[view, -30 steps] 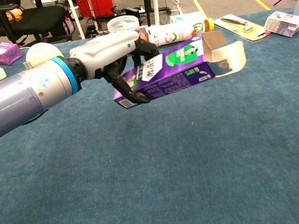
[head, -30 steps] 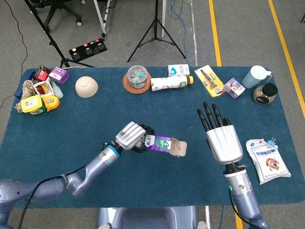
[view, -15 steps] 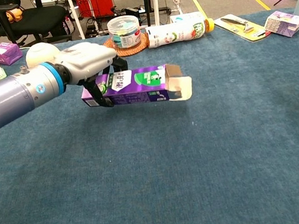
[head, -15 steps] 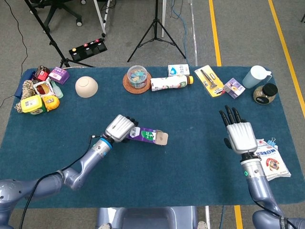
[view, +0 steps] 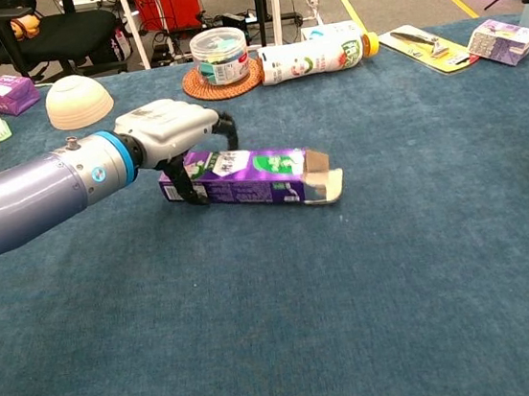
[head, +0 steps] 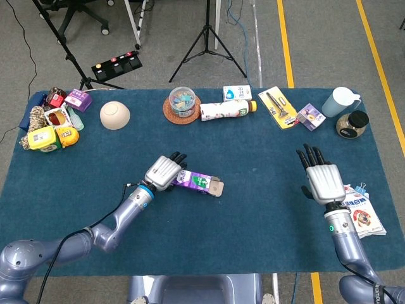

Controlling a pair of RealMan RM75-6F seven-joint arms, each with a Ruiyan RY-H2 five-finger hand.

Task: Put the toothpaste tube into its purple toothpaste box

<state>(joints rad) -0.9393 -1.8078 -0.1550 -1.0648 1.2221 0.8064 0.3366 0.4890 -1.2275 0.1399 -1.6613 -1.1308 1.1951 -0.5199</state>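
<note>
The left robot hand (view: 171,132) covers the purple toothpaste box (view: 260,175), grip unclear; right robot hand (head: 323,180) spread.

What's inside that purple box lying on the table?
The purple box lies on the blue table with its end flap open, left hand around its other end. Only a brownish, shadowed opening shows; neither view reveals whether a tube is inside.

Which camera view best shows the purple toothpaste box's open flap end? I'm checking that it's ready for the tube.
The chest view: the purple cardboard toothpaste box lies close, open flaps visible. The head view shows it small, from above.
</note>
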